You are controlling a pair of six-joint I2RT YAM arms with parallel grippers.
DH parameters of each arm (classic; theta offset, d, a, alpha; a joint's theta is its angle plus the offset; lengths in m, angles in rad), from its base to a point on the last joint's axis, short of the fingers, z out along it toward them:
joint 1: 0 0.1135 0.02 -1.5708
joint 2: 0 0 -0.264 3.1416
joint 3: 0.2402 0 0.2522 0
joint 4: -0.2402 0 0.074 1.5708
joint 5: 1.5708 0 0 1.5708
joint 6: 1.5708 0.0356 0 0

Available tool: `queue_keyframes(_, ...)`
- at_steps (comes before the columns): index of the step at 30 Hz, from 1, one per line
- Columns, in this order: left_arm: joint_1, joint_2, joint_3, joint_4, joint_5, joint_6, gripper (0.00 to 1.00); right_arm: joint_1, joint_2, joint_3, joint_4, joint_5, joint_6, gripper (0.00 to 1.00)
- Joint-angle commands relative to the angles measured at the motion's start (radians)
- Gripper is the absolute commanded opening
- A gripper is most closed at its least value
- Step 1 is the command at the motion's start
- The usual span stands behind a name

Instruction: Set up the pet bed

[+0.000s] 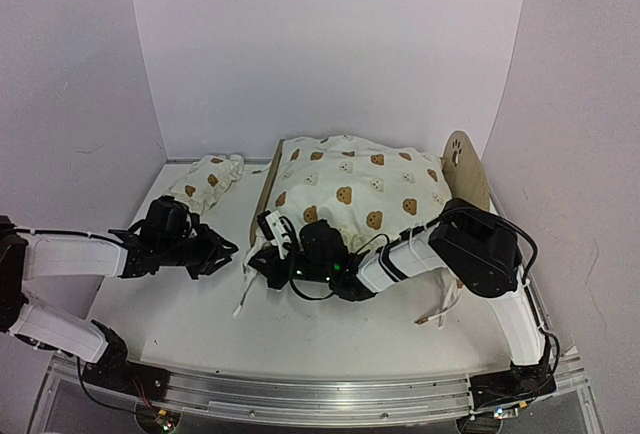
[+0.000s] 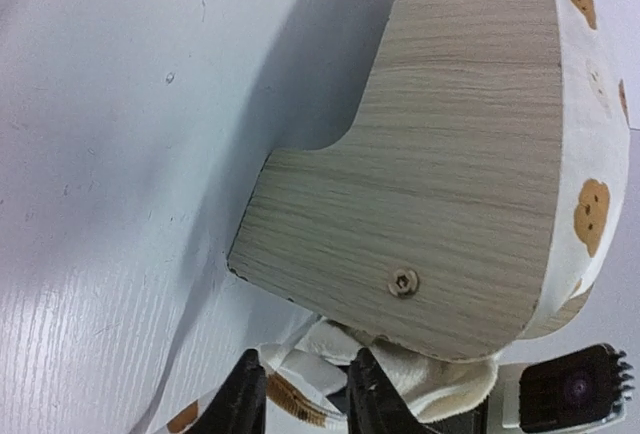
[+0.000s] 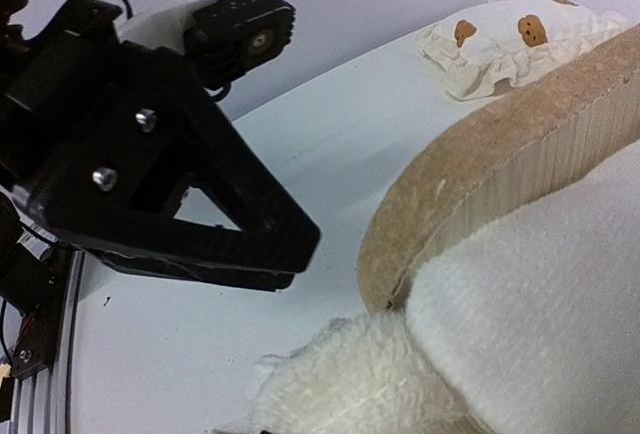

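Plywood shows at both ends of the pet bed point(image 1: 459, 159), which sits on the white worktop point(image 1: 180, 314) a little toward one o'clock from the middle. A paw-print cutout marks the board at its right end. A big cream cushion point(image 1: 360, 189) with brown bear faces is heaped over the frame and covers everything between the boards. One of its ties trails down onto the worktop at about seven o'clock from the bed.

A small matching pillow point(image 1: 208, 179) lies apart from the bed, out at ten o'clock.

The left tool point(image 1: 222, 252) hovers low at nine o'clock of the bed's left board. Its fingers are parted by a narrow gap and grip nothing. From its own camera the board point(image 2: 440, 184) fills the view, wood grain and one screw point(image 2: 403, 281) plain to see, with ruffled fabric lying beyond the fingertips.

The right tool point(image 1: 268, 239) reaches across to that same left corner, at the bed's near edge. Fleecy cushion fabric point(image 3: 540, 294) hides its fingers, so I cannot tell how they stand. The left tool point(image 3: 300, 249) is just beside it, clear of the fabric.
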Motion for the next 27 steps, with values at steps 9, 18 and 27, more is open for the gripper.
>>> queue_keyframes(9, 0.009, 0.123, 0.009, 0.139, 0.181, -0.075, 0.28, -0.005, 0.032, 0.071, 0.064, -0.073, -0.021, 0.0)
queue_keyframes(18, 0.004, 0.092, -0.041, 0.181, 0.154, -0.152, 0.3, -0.005, 0.051, 0.081, 0.072, -0.102, -0.029, 0.0)
queue_keyframes(27, 0.004, -0.098, -0.174, 0.196, -0.011, -0.347, 0.43, -0.005, 0.049, 0.076, 0.072, -0.103, -0.03, 0.0)
